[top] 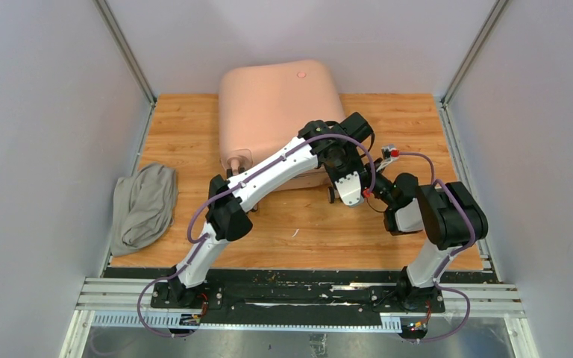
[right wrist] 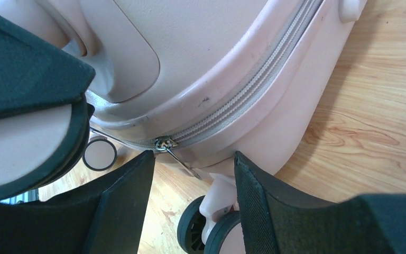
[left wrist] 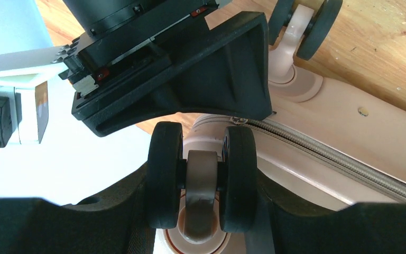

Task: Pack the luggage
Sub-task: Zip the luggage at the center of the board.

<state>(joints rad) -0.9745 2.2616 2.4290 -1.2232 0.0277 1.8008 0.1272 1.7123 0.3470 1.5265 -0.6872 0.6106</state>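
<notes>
Wooden tabletop carries the closed pink luggage at its far middle, by the back wall. One caster wheel sits clamped in the left end effector. The right end effector is released, the zipper pull showing between its jaws.

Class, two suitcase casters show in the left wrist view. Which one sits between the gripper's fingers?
The near caster at bottom centre, squeezed by the left gripper; the far caster at top right stands free.
</notes>
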